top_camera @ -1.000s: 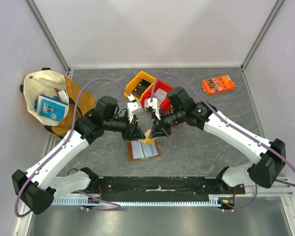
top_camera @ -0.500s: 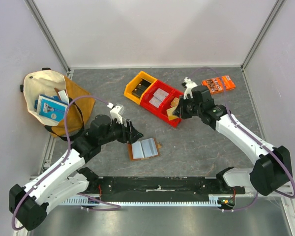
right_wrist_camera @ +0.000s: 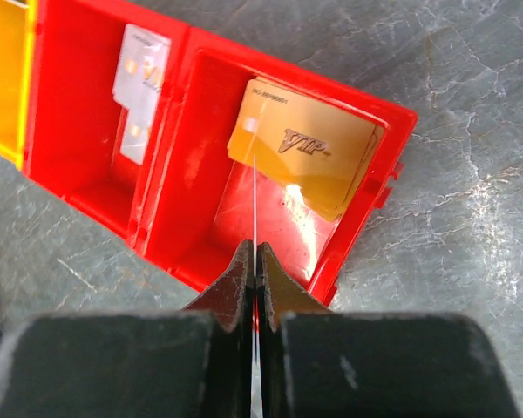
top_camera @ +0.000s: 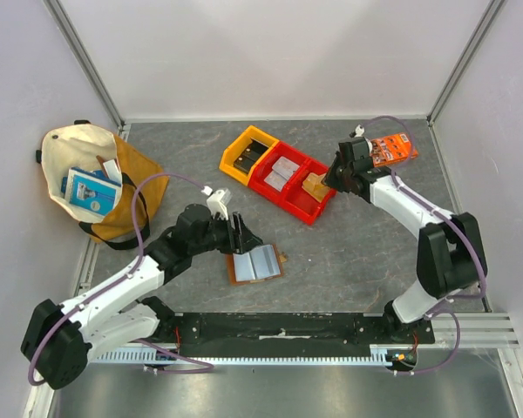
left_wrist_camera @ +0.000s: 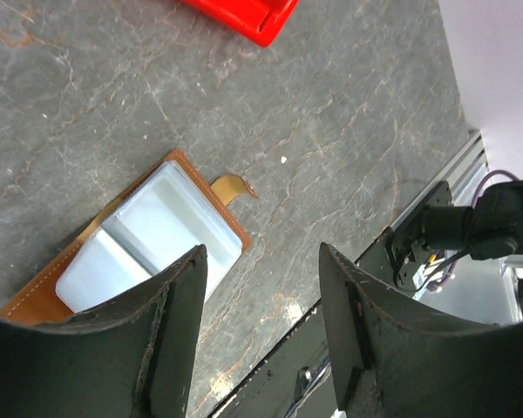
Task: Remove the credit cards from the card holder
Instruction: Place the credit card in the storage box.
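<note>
Across the grey stone-look table (top_camera: 366, 261), your biggest bystander is the canvas tote bag (top_camera: 87, 178) at far left, well apart from the work. Next in size is the red two-compartment bin (top_camera: 289, 181), butted against a yellow bin (top_camera: 247, 150). Your right gripper (top_camera: 333, 177) hangs over the red compartment farthest from the yellow bin, clenched on a thin card (right_wrist_camera: 254, 205) that its wrist camera sees only edge-on. Released from this height, I judge, that card could flutter, strike the bin wall and land on the table.

Smaller again, the card holder (top_camera: 255, 263) lies spread open near the table's front, pale blue-grey side up. Whether cards remain inside, you cannot tell. Your left gripper (top_camera: 241, 233) hovers just beside it, jaws released and empty. Nothing pins the holder, so a pull on a card could drag it whole. Smallest, a gold VIP card (right_wrist_camera: 301, 152) rests in that compartment.
</note>
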Controlling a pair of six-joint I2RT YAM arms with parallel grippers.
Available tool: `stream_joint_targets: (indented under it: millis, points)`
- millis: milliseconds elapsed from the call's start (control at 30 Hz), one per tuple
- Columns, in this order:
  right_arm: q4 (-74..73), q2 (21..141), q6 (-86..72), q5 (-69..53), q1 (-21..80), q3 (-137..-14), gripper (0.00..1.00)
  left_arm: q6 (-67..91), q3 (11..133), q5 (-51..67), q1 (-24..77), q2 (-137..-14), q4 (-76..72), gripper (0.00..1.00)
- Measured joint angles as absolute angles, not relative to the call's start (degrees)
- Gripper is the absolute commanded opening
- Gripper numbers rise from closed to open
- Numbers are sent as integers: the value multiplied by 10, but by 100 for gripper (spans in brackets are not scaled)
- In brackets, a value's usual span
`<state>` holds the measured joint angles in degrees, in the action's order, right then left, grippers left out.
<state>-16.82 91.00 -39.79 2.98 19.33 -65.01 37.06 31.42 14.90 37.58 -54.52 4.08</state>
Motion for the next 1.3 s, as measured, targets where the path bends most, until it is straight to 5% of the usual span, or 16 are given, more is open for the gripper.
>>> stream_joint_targets:
  millis: [267,500,1033,1300]
  points:
    - [-149,985,-432,13,177,-688,1,371,296,150,384,-587,42,39]
    - [-128,1035,-448,-14,175,-718,16,377,271,141,384,-617,42,26]
    - [-149,1047,-417,26,150,-730,51,390,255,135,387,-651,43,24]
    - [-171,941,-355,47,154,-694,69,393,250,125,388,-662,42,21]
